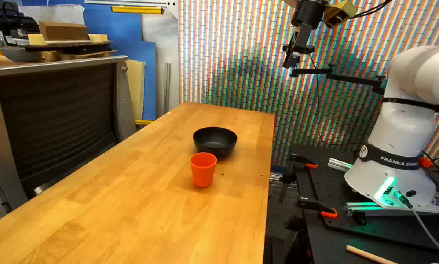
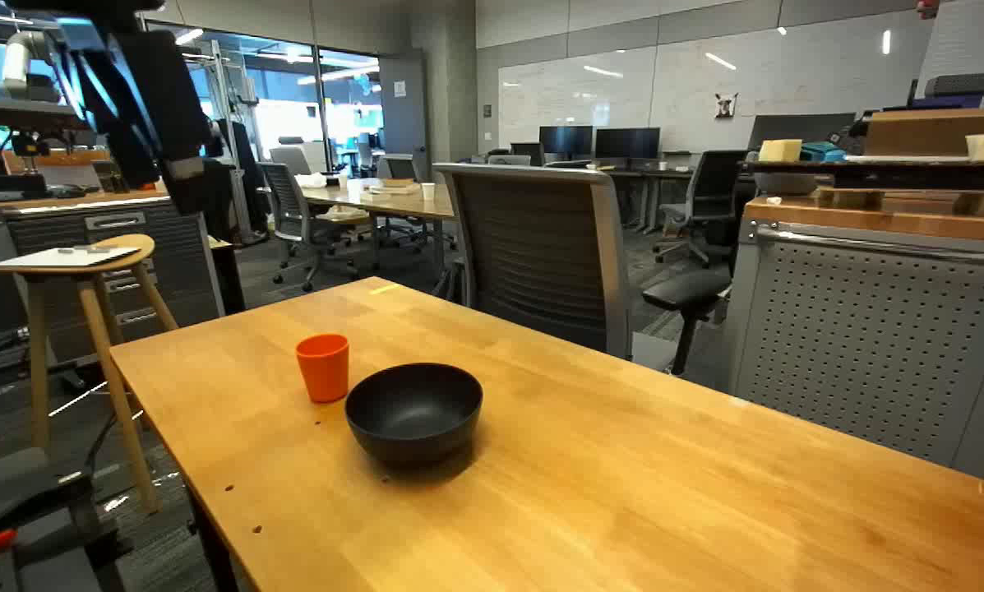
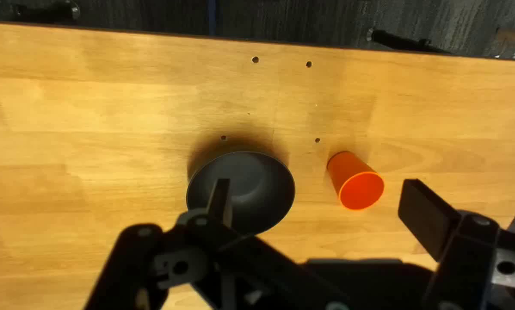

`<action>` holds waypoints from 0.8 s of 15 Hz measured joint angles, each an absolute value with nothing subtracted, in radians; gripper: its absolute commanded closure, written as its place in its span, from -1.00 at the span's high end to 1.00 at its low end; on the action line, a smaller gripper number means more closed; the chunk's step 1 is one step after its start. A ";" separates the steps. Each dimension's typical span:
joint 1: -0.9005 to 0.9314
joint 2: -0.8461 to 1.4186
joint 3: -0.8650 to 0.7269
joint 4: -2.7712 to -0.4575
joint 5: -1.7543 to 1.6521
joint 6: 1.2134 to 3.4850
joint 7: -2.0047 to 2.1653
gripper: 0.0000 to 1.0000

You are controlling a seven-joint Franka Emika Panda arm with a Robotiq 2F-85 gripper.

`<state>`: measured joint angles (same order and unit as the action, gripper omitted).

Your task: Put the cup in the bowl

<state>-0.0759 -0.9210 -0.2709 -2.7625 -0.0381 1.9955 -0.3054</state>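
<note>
An orange-red cup point(image 1: 203, 172) stands upright on a wooden table point(image 1: 149, 205), just beside a black bowl point(image 2: 413, 419), a strip of wood between them in the wrist view. The gripper point(image 3: 317, 198) hangs well above both, its fingers point(image 3: 429, 217) spread wide apart. A dark-backed chair point(image 2: 533, 263) stands beside the table.

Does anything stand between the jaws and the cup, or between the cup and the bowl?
Nothing visible does. The open jaws hang higher than the orange cup, no object between; in the wrist view, only tabletop shows between cup and black bowl.
</note>
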 measured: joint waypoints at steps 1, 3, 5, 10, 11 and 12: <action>-0.076 -0.921 -0.271 -2.762 -0.038 1.996 -0.305 1.00; -0.076 -0.921 -0.271 -2.762 -0.038 1.996 -0.305 1.00; -0.076 -0.919 -0.270 -2.762 -0.038 1.996 -0.302 1.00; -0.050 -0.758 -0.206 -2.762 -0.023 2.133 -0.200 1.00; -0.032 -0.698 -0.181 -2.760 -0.016 2.180 -0.170 1.00; -0.016 -0.636 -0.153 -2.754 -0.009 2.221 -0.145 1.00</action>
<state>-0.0157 -0.6356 -0.1527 -2.7540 -0.0094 2.2213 -0.1448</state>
